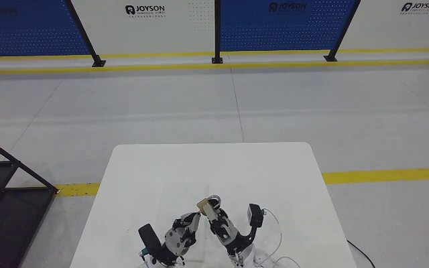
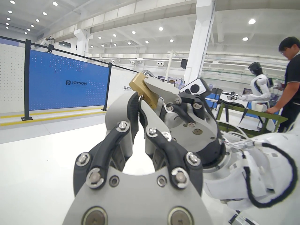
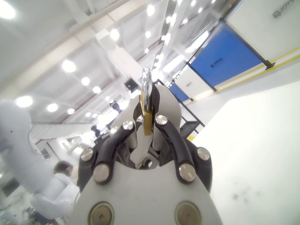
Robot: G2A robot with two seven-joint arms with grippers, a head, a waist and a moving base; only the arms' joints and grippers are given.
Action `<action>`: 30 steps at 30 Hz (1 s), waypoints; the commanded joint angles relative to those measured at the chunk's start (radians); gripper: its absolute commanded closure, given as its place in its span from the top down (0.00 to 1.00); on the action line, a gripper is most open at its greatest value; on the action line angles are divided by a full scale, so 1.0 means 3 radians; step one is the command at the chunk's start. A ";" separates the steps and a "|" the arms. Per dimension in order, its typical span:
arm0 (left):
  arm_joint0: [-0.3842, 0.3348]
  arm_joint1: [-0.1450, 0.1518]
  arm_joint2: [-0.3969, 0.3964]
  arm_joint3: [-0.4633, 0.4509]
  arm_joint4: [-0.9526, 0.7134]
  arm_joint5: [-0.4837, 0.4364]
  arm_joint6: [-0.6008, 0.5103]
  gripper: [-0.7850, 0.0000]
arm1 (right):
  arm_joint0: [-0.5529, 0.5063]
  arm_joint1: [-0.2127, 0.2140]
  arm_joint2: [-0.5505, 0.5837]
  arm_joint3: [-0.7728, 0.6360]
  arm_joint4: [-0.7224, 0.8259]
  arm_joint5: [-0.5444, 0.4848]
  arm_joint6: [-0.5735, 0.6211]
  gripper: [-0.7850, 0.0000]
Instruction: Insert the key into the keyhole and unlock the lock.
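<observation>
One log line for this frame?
right end effector: holds padlock aloft | left end effector: shut on key at padlock base | insertion: cannot tell

Top view: looked steeply down from above the arms, well off the white table [image 1: 201, 167], blue fence beyond.
Left wrist view: sat close behind the left gripper [image 2: 138, 101], facing the fence.
Right wrist view: hugged the right gripper [image 3: 150, 99], tilted ceilingward.
Shared: the brass lock [image 1: 205, 207] and the table.

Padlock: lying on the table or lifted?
Lifted: the right hand clamps the padlock in the air, clear of the table.
</observation>
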 commanded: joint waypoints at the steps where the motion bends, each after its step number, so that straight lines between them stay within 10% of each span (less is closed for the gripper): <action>1: -0.0021 -0.0003 0.0019 0.0028 0.0057 0.0126 0.0035 0.00 | 0.0001 -0.0001 0.0000 0.0003 0.0004 0.0002 0.0002 0.00; 27: -0.0184 -0.0013 0.0106 0.0194 0.0429 0.1017 0.0353 0.00 | 0.0006 -0.0007 0.0001 0.0020 0.0012 0.0019 0.0007 0.00; 29: -0.0185 -0.0013 0.0114 0.0204 0.0395 0.1004 0.0355 0.35 | 0.0003 -0.0009 0.0006 0.0013 0.0009 0.0048 -0.0017 0.00; 30: -0.0176 -0.0016 0.0130 0.0199 0.0305 0.0930 0.0361 0.84 | 0.0000 -0.0012 0.0011 0.0009 0.0000 0.0079 -0.0045 0.00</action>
